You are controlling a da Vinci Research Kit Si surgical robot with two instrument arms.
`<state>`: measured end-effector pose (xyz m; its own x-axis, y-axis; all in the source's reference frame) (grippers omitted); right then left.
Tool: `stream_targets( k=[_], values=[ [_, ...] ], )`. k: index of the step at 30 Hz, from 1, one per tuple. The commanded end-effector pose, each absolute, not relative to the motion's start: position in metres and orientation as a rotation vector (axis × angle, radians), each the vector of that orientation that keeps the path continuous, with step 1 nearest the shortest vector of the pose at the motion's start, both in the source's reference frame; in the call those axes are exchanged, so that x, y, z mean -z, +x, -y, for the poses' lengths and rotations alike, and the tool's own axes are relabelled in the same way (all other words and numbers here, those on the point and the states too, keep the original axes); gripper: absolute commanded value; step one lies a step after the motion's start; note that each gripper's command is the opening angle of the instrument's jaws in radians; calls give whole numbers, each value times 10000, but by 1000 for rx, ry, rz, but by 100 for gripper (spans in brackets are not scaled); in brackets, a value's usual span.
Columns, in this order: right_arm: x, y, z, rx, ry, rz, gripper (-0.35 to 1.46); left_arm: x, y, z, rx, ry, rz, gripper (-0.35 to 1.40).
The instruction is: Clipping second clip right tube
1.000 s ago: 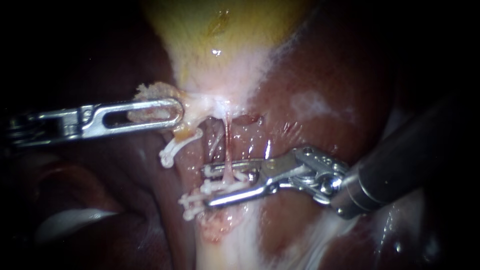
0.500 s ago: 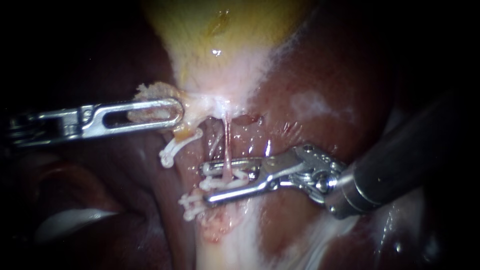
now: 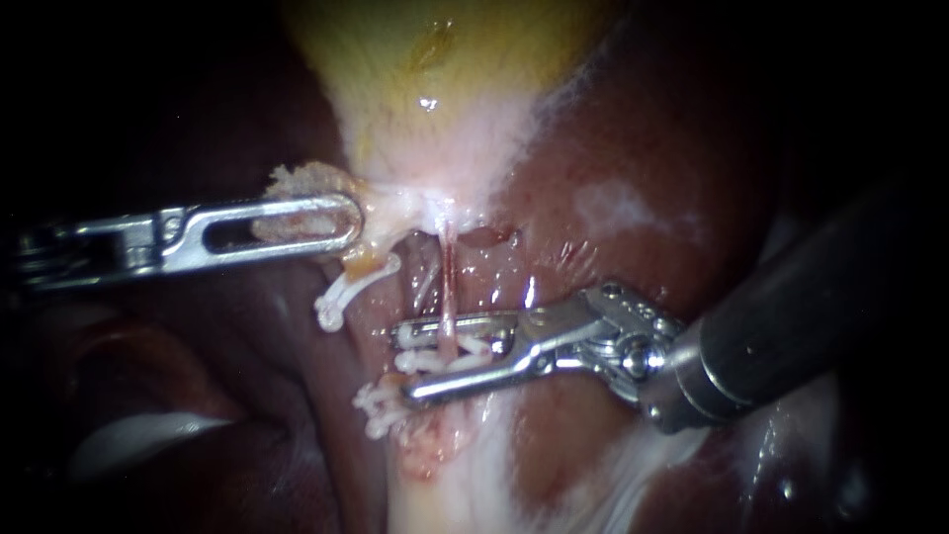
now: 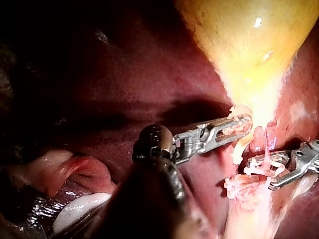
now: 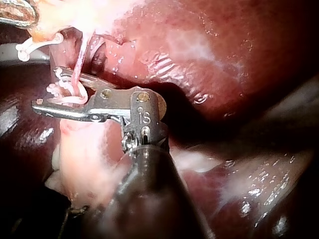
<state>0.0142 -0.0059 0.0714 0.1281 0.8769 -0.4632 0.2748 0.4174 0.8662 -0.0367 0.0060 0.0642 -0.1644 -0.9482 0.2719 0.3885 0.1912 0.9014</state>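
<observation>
- The left instrument (image 3: 306,222) is gripping the pale tissue at the neck of the gallbladder (image 3: 435,89). Its end effector is closed on that tissue and is drawing it sideways, so the right tube (image 3: 447,282) is hanging taut and thin.
- The right instrument (image 3: 405,364) is lying across the right tube low down. Its end effector is standing narrowly apart with the white clip (image 3: 465,351) seated between the jaws, and both jaws seem to be bearing on it. The tube is passing between the jaws, through the clip.
- A seated clip (image 3: 381,405) is sitting just beyond the lower jaw, and another clip (image 3: 341,295) is hanging off the stub to the left.
- Before squeezing, I would be checking that both jaw tips are showing past the tube, so the clip is spanning its full width.
- The clip should be lying square to the tube, close to the seated clip but not on top of it.
- I would be closing slowly, without twisting or dragging, since so thin a strand is likely to tear.
- I would be watching the liver (image 3: 633,148) behind the jaws, so that none of it is getting caught.
</observation>
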Motion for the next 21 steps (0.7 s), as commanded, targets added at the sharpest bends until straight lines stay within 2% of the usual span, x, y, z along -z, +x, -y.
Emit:
stream_targets(
  k=[1,13,21],
  values=[
    [-714,142,59,-603,1106,-1419,49,-642,-367,-60,1335,647,1178,-35],
    [-713,143,60,-604,1127,-1405,41,-643,-367,-60,1335,647,1178,-35],
    [-711,141,56,-616,1127,-1400,21,-643,-367,-60,1335,647,1175,-35]
  ],
)
